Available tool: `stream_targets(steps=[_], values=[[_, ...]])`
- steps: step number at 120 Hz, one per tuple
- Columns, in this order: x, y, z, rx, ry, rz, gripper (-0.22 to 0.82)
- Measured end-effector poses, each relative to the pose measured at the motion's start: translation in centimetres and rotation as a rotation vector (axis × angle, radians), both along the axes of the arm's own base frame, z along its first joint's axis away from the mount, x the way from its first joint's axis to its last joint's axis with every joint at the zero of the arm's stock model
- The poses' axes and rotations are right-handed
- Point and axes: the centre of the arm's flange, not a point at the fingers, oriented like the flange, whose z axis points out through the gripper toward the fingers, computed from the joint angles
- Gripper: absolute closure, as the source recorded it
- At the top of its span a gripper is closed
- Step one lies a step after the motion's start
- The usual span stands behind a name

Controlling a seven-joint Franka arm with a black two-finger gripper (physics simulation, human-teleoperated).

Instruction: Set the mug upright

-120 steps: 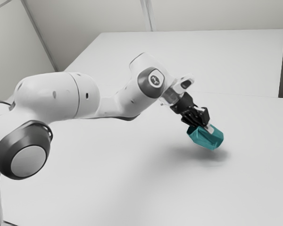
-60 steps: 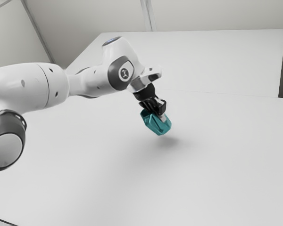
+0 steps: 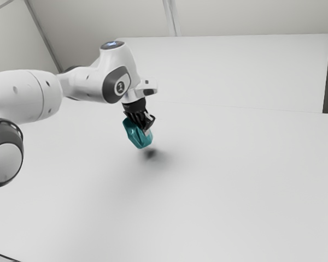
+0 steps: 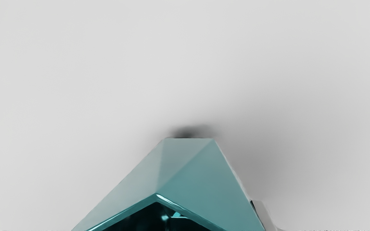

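The teal faceted mug point(image 3: 135, 134) hangs above the table in the exterior view, leaning, with its mouth toward the upper left and its base toward the lower right. Closed around its side is my black gripper point(image 3: 147, 130), pointing down from the hand. In the wrist view the mug point(image 4: 201, 179) rises from the bottom edge, its dark open mouth facing my hand. My gripper point(image 4: 185, 221) holds it there; one pale fingertip point(image 4: 263, 214) lies along its wall, and the other is hidden by the mug.
A wide pale table point(image 3: 218, 191) spreads beneath the mug, with a soft dark shadow just below it. Behind, another pale surface point(image 3: 224, 71) reaches back to the walls. The arm comes in from the exterior view's left.
My hand has carried the mug toward the exterior view's left, back nearer the arm's base. The hand now points more steeply down, and the mug leans less, its base turned further downward.
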Motion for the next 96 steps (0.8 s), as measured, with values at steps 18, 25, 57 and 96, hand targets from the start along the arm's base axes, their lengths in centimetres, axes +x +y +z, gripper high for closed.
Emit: stream_targets(steps=[18, 25, 57, 96], values=[[0.4, 1.1, -0.5, 0.066, 0.007, -0.029, 0.79], [1.0, 1.2, -1.2, 0.084, 0.013, -0.039, 0.79], [2.5, 2.3, -3.5, 0.15, 0.036, -0.077, 0.79], [2.6, 2.7, -5.1, 0.158, 0.062, -0.097, 0.79]])
